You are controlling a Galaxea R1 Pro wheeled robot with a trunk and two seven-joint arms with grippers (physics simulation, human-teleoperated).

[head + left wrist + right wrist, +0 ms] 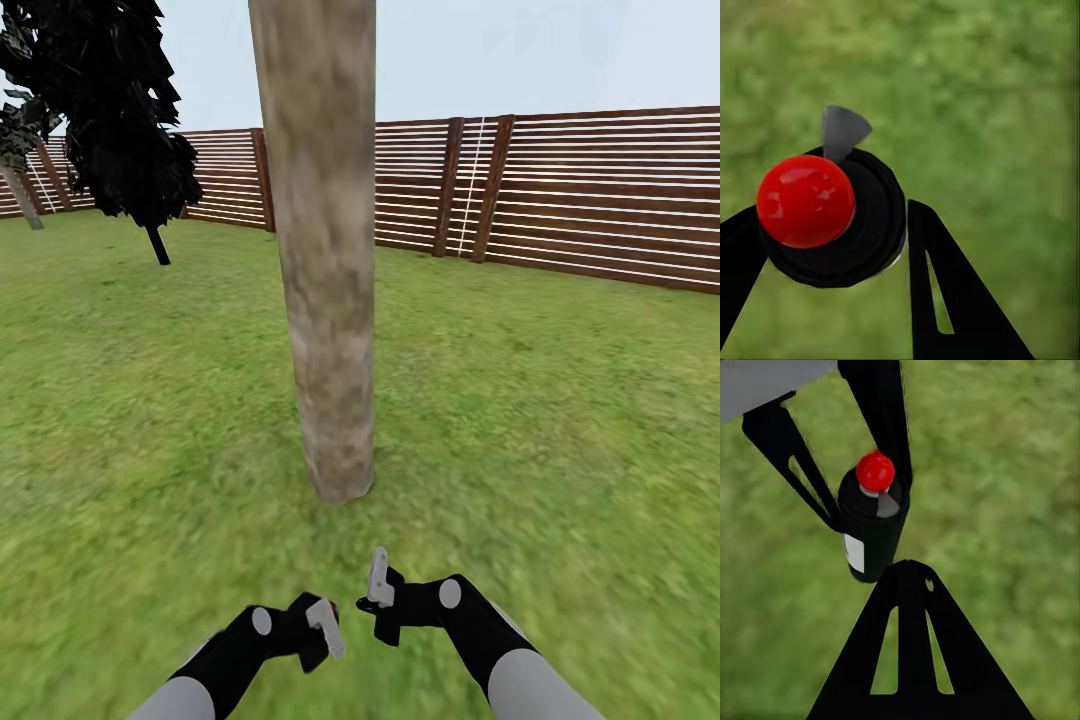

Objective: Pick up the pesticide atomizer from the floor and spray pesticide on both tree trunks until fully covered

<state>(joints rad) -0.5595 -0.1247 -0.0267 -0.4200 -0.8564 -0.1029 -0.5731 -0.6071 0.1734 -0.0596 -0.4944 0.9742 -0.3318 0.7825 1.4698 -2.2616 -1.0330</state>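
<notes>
One tree trunk [325, 250], a thick mottled beige-grey column, rises from the lawn straight ahead, about an arm's length beyond my hands. Its foliage is out of view. The pesticide atomizer [806, 199] is a black bottle with a round red cap and a grey nozzle tab. My left gripper [322, 625] is shut on it, low and just left of centre. In the right wrist view the atomizer [874, 525] stands upright between the left gripper's fingers [799, 472]. My right gripper [378, 590] hangs beside it, shut and holding nothing, its fingertips [907, 570] close to the bottle.
Green lawn [560, 420] spreads all around. A brown slat fence [580, 190] closes the back. A thin-trunked, dark-leaved tree [115, 110] stands at the far left, with another slim trunk [20, 195] behind it at the edge.
</notes>
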